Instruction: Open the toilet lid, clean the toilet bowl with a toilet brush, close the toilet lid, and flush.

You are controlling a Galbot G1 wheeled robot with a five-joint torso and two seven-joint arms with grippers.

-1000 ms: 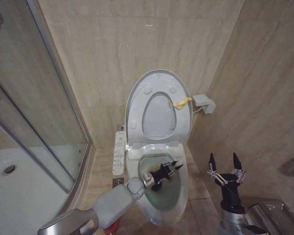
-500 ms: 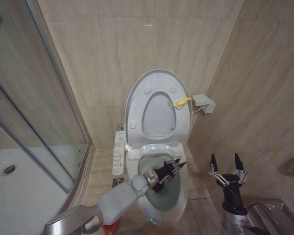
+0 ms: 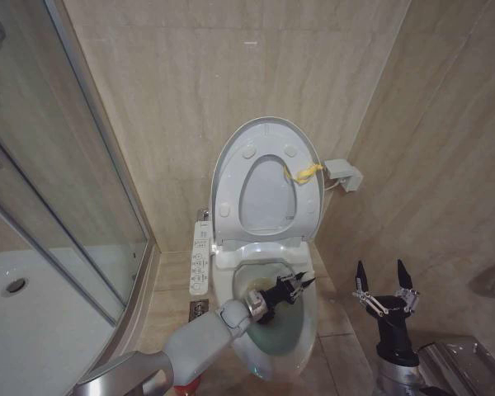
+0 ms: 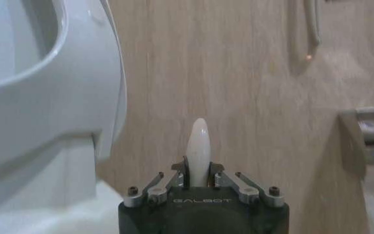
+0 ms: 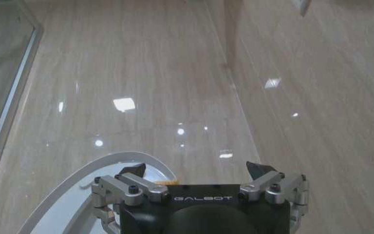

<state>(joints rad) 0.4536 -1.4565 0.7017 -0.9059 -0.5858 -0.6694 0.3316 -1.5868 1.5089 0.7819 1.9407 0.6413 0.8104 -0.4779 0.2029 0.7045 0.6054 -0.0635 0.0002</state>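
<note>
The toilet lid point(image 3: 264, 148) stands raised against the wall, with its yellow tag point(image 3: 304, 172) at one edge. Below it lies the open toilet bowl point(image 3: 307, 326). My left gripper point(image 3: 294, 285) reaches over the bowl's far part and is shut on the toilet brush; in the left wrist view the thin white handle point(image 4: 199, 144) sticks out from between the fingers of the left gripper point(image 4: 198, 176). The brush head is hidden. My right gripper point(image 3: 385, 279) points upward to the right of the toilet, open and holding nothing; the right wrist view shows the right gripper point(image 5: 196, 169) the same way.
A long white button panel point(image 3: 200, 257) runs along the toilet's left side. A glass shower screen point(image 3: 58, 206) closes off the left. A small box point(image 3: 344, 173) hangs on the right wall. Something red point(image 3: 184, 384) peeks out under my left arm.
My left gripper has shifted slightly right over the bowl, still holding the brush. The right gripper has barely moved.
</note>
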